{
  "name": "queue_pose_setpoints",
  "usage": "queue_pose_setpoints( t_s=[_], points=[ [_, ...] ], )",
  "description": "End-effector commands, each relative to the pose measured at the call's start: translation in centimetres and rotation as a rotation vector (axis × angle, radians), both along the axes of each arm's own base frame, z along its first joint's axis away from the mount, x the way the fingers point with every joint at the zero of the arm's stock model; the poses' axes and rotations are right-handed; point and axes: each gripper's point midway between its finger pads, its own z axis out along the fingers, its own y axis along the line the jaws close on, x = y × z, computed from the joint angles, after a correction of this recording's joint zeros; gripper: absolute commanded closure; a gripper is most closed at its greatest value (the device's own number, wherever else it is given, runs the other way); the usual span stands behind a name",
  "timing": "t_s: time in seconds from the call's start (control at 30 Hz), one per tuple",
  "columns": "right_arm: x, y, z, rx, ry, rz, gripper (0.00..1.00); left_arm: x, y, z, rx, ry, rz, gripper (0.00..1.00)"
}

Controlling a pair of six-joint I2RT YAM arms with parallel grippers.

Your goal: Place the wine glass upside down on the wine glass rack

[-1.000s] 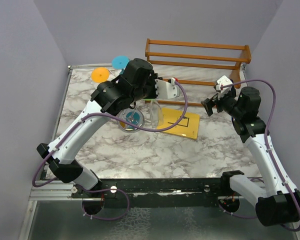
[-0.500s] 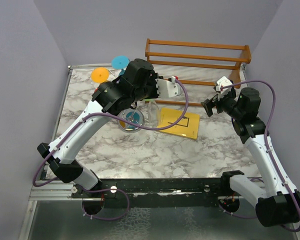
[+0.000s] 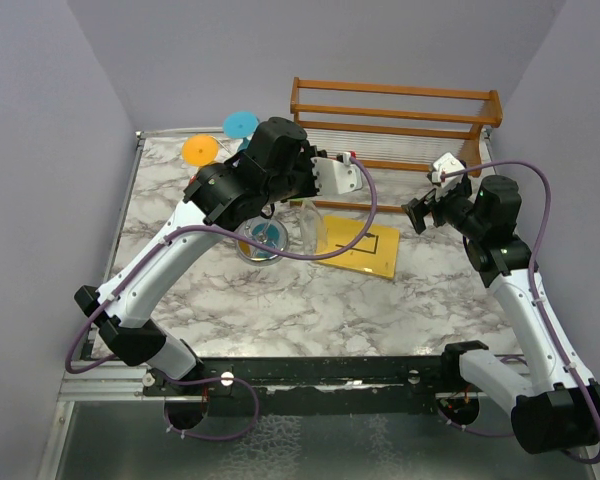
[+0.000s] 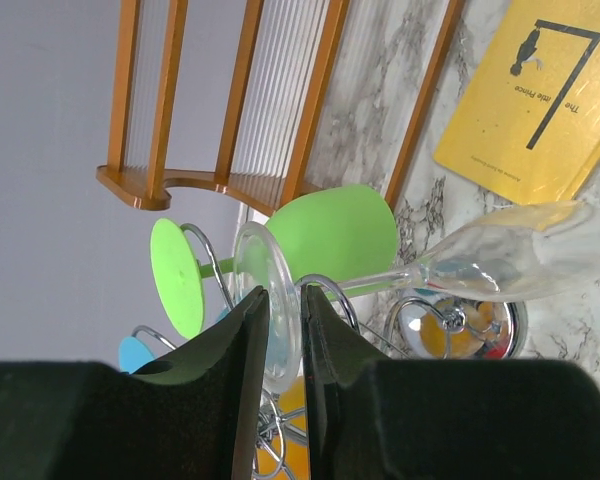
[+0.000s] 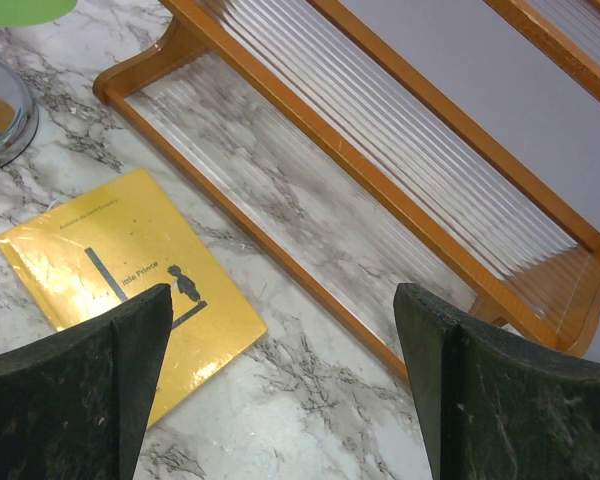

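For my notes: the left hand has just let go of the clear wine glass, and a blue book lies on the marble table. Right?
Only the colour is wrong: the book is yellow, as the right wrist view shows. The left hand has indeed just let go of the clear wine glass.

Glass, chrome, wood and marble

The wine glass (image 4: 525, 262) is clear, smooth glass with bright glints. The wine glass rack (image 4: 505, 330) is polished silver wire on a mirror-shiny metal base. A green goblet (image 4: 335, 235) looks like opaque, matt plastic. The shelf rack (image 4: 195, 190) is orange-brown varnished wood. The yellow book (image 5: 110, 280) has a glossy cover. The table (image 3: 310, 300) is grey-veined marble. The fingers (image 5: 70, 400) of the right gripper (image 5: 280, 300) are rough matt black.
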Motion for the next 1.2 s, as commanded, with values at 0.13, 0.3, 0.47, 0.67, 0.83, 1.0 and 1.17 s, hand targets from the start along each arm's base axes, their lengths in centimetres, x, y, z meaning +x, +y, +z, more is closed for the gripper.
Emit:
queue_pose_setpoints(
  t_s=[0.13, 0.3, 0.47, 0.67, 0.83, 1.0, 1.17],
  points=[
    [0.1, -0.1, 1.1, 0.006, -0.047, 0.0, 0.09, -0.6, -0.9, 0.0, -0.046, 0.024, -0.027, 0.77],
    [0.1, -0.1, 1.1, 0.006, -0.046, 0.0, 0.09, -0.8, -1.0, -0.1, -0.057, 0.038, -0.031, 0.77],
    [0.1, -0.2, 1.1, 0.006, -0.045, 0.0, 0.09, -0.9, -1.2, -0.2, -0.065, 0.048, -0.03, 0.77],
    [0.1, -0.1, 1.1, 0.008, -0.047, 0.001, 0.09, -1.1, -1.4, -0.1, -0.082, 0.057, -0.038, 0.75],
    [0.1, -0.2, 1.0, 0.008, -0.043, 0.0, 0.09, -1.2, -1.6, 0.0, -0.099, 0.065, -0.037, 0.75],
    [0.1, -0.2, 1.1, 0.008, -0.044, -0.001, 0.09, -1.4, -1.8, 0.1, -0.118, 0.08, -0.041, 0.74],
    [0.1, -0.2, 1.5, 0.012, -0.045, -0.004, 0.09, -1.7, -2.1, 0.4, -0.146, 0.092, -0.051, 0.7]
  ],
)
